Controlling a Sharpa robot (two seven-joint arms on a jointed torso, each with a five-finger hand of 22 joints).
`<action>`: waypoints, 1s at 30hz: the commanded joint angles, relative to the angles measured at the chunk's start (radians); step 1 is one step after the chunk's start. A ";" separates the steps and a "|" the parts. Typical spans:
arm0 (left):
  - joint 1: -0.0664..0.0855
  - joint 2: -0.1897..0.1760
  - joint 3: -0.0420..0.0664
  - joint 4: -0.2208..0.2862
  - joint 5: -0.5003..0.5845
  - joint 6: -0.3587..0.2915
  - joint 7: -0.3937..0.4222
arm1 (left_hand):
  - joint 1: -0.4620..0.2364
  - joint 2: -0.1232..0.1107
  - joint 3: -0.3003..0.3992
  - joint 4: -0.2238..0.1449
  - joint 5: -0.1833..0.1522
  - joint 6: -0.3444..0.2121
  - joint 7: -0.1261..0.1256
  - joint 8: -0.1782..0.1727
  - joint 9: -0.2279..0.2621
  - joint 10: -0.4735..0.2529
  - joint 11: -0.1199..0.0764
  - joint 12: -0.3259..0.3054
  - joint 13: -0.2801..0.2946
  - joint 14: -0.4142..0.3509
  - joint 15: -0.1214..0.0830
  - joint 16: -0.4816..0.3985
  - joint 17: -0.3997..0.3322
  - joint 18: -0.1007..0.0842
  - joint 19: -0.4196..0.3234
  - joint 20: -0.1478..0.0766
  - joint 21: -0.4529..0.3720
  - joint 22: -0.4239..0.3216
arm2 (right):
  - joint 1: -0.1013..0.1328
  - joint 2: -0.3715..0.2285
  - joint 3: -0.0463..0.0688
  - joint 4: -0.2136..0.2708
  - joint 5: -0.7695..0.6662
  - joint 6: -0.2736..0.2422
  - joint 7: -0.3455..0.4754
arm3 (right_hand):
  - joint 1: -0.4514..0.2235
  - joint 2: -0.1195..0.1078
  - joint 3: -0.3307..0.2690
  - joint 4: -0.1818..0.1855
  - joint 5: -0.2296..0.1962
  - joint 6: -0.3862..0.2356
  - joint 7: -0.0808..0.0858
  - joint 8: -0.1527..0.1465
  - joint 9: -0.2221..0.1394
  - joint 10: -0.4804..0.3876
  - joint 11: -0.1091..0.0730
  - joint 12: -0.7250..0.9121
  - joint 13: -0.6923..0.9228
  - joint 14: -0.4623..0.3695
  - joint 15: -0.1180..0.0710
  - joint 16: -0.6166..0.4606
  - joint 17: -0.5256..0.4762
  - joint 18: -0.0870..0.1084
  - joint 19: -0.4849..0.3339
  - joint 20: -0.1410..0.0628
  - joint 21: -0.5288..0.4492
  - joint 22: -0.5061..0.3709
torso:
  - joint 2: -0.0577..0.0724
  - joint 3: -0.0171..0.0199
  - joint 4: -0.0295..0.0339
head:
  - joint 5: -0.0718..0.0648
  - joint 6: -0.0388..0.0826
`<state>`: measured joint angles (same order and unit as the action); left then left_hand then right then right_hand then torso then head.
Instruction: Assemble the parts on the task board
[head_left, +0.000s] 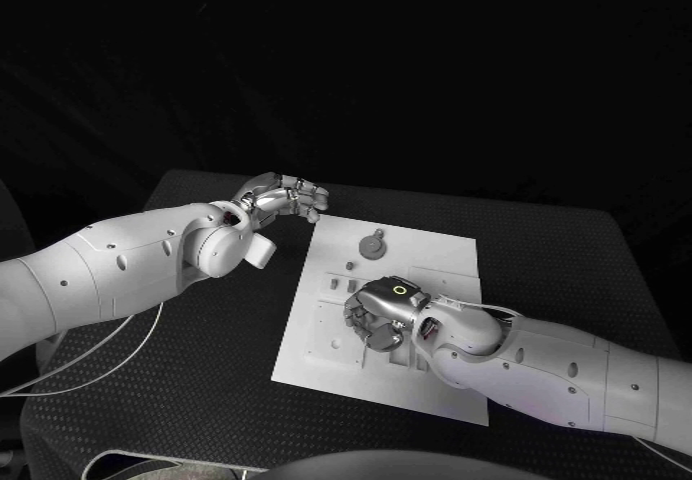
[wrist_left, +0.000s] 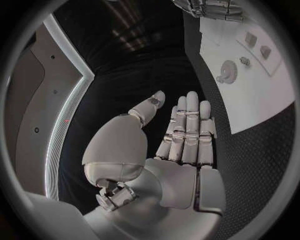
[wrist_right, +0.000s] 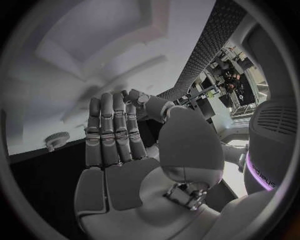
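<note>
I have the task board (head_left: 433, 250) in the middle of the table (head_left: 188, 390), with my right hand (head_left: 378, 318) hovering low over its centre, fingers curled, holding nothing. My left hand (head_left: 281, 197) waits just off the board's far left corner, fingers partly bent, also empty. A round part (head_left: 374, 243) and several small parts (head_left: 351, 285) lie on the board; I judge most assembly remains.

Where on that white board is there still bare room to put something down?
The white task board is bare along its near edge and right-hand strip, and at its far right corner beyond the round grey part. Its middle is crowded: the right hand hovers over small parts. The left hand sits off its far left corner.
</note>
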<state>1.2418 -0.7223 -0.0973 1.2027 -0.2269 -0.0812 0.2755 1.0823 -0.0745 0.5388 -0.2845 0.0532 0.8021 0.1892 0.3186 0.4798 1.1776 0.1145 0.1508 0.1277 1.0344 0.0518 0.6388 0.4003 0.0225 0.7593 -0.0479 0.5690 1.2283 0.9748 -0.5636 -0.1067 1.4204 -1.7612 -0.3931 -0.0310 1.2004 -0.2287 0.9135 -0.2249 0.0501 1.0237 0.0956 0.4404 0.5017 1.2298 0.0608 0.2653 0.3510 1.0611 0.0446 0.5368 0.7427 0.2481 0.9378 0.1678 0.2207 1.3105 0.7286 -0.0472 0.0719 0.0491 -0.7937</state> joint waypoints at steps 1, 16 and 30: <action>0.001 0.001 0.001 0.003 0.005 0.015 0.007 | -0.008 0.003 -0.003 -0.001 -0.001 -0.007 0.001 0.003 -0.001 0.002 0.004 -0.006 -0.001 0.005 0.000 -0.006 0.001 0.013 0.007 0.001 -0.006 0.001 | -0.005 0.001 -0.005 -0.010 -0.026 0.041 -0.030 | -0.007 0.008 -0.002 -0.004 0.000 0.002 0.002 -0.006 0.002 0.001 0.002 -0.006 0.001 0.004 0.003 -0.005 0.001 0.013 -0.006 0.005 -0.006 0.014 | 0.000 -0.0002 0.0002 | -0.001 0.001; 0.002 -0.002 0.001 0.004 0.005 0.019 0.009 | -0.005 0.002 -0.003 -0.002 -0.001 -0.008 0.001 0.003 -0.001 0.002 0.003 -0.006 -0.001 0.005 0.000 -0.009 0.004 0.013 0.007 0.001 -0.008 0.002 | -0.005 -0.010 -0.005 -0.008 -0.002 0.025 -0.024 | -0.069 -0.024 -0.060 -0.021 0.025 -0.083 0.043 -0.079 -0.016 -0.017 0.016 -0.045 0.012 -0.015 0.016 -0.043 0.011 0.014 -0.041 0.017 -0.017 0.018 | 0.000 0.0000 -0.0002 | -0.002 0.005; 0.002 -0.004 0.001 0.004 0.005 0.023 0.009 | -0.004 0.001 -0.003 -0.002 -0.001 -0.009 0.001 0.004 -0.002 0.002 0.004 -0.007 -0.002 0.005 0.001 -0.011 0.006 0.013 0.006 0.001 -0.009 0.003 | -0.005 -0.029 -0.004 0.006 -0.001 -0.016 -0.032 | -0.092 -0.052 -0.135 -0.034 0.060 -0.119 0.045 -0.105 -0.028 -0.036 0.026 -0.071 0.021 -0.034 0.027 -0.065 0.023 0.013 -0.068 0.026 -0.024 0.017 | 0.000 0.0011 -0.0010 | -0.009 0.009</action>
<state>1.2422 -0.7267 -0.0973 1.2044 -0.2269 -0.0752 0.2759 1.0823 -0.0745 0.5388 -0.2845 0.0532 0.8021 0.1892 0.3186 0.4790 1.1776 0.1145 0.1468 0.1277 1.0343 0.0518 0.6311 0.4054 0.0225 0.7593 -0.0479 0.5651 1.2299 0.9731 -0.5848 -0.1085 1.4304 -1.7593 -0.4070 -0.0383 1.1096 -0.2697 0.7836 -0.2580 0.1046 0.9049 0.1461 0.3392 0.4747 1.2000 0.0895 0.1959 0.3711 1.0332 0.0721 0.4761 0.7641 0.2481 0.8765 0.1926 0.2008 1.3080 0.7285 -0.0464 0.0711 0.0414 -0.7861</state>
